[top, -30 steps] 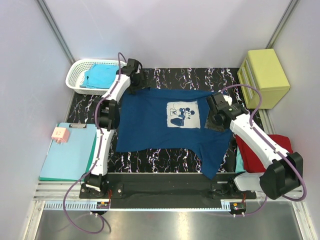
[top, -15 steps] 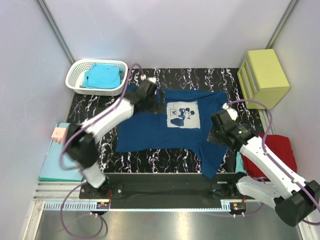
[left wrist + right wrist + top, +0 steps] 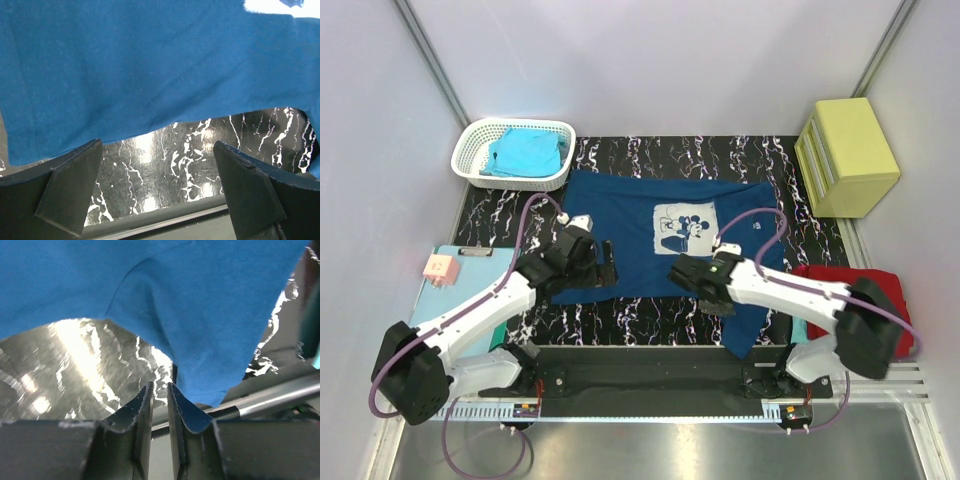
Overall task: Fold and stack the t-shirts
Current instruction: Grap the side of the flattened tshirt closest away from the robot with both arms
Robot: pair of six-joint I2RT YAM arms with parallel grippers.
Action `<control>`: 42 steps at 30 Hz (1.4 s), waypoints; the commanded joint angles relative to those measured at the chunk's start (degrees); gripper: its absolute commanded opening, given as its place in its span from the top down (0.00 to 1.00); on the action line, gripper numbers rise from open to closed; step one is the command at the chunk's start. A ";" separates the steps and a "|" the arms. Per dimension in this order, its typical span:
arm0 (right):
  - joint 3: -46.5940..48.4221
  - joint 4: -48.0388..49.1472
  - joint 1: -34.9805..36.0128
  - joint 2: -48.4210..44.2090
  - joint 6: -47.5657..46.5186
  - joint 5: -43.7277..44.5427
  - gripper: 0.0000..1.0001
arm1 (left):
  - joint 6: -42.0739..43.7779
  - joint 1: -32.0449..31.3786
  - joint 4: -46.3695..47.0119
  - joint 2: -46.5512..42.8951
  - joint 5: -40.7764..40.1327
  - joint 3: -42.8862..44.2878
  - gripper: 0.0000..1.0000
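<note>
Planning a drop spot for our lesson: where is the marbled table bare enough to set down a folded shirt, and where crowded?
Bare: the far strip of table between navy t-shirt and back wall; the patch between shirt and yellow box. Crowded: the near hem, under left pincer and right pincer.

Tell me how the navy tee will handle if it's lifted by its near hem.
Probably floppy: the navy tee lies flat on the table with a skewed sleeve, so it should sag from any pinch point. Likely light, being thin cloth. Pushed, it would probably bunch rather than slide whole; its hem already waves.
</note>
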 commanded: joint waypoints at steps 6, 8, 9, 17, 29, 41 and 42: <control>5.90 -12.03 0.81 10.12 8.32 6.37 0.73 | 1.65 -0.58 2.07 0.07 3.71 -0.29 0.01; 5.20 -14.49 1.16 10.47 9.81 5.75 0.73 | 1.65 -0.76 1.37 0.51 3.01 -0.37 0.01; 4.93 -15.63 1.42 10.30 10.52 5.84 0.73 | 1.74 -0.76 1.02 0.59 2.66 -0.20 0.01; 1.07 -14.59 3.18 8.54 14.65 0.04 0.70 | 3.59 -0.76 1.01 2.70 3.53 0.41 0.01; 2.47 -8.44 11.79 16.89 18.96 -4.18 0.67 | 4.47 -0.85 1.80 3.58 6.52 -0.38 0.01; 1.06 -9.66 11.79 18.56 22.74 -3.74 0.64 | 4.56 -1.20 1.45 3.76 8.28 -0.73 0.01; 1.15 -11.23 11.79 18.38 23.18 -3.31 0.64 | 4.64 -1.20 1.45 3.93 8.37 -0.73 0.01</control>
